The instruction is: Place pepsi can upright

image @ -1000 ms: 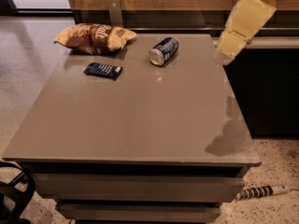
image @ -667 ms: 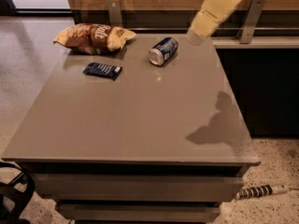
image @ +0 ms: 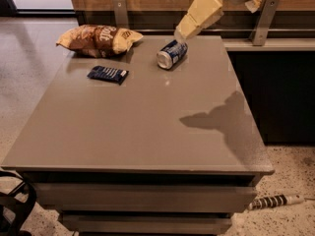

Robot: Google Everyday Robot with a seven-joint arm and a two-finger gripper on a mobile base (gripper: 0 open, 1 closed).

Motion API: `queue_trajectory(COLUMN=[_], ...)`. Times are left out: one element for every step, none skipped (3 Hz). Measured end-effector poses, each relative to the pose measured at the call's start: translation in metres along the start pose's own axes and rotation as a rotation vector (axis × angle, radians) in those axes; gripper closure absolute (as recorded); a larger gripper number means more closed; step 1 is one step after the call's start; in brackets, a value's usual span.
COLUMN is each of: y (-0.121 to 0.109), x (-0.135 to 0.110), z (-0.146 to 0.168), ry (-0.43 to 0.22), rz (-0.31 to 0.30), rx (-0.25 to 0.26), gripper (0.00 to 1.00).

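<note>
The pepsi can (image: 171, 54) lies on its side near the far edge of the grey table (image: 147, 132), its silver end facing the camera. The gripper (image: 182, 34) comes down from the upper right on a cream-coloured arm. Its tip is well above the can.
A brown and yellow chip bag (image: 98, 39) lies at the far left of the table. A flat dark blue snack packet (image: 108, 74) lies in front of it. A wooden wall with metal brackets runs behind the table. A striped cable (image: 275, 200) lies on the floor at the right.
The arm has swung left from the table's far right corner to high over the table. Its shadow on the table has moved left too. The can has not moved.
</note>
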State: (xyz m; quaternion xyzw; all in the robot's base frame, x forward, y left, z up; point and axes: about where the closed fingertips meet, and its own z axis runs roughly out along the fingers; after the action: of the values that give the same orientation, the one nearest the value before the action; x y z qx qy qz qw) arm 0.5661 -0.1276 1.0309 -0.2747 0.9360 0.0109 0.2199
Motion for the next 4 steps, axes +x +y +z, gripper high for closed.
queue_trajectory(y=[0.001,-0.009,-0.022,-0.034], x=[-0.003,-0.017,-0.032,-0.045], z=[0.0,-0.004,0.004,0.031], ry=[-0.007,-0.013,0.0,0.06], rz=[0.038,0.046,0.157,0.386], rx=[-0.002,0.008,-0.02,-0.016], gripper=[0.0,0.0,0.0,0.0])
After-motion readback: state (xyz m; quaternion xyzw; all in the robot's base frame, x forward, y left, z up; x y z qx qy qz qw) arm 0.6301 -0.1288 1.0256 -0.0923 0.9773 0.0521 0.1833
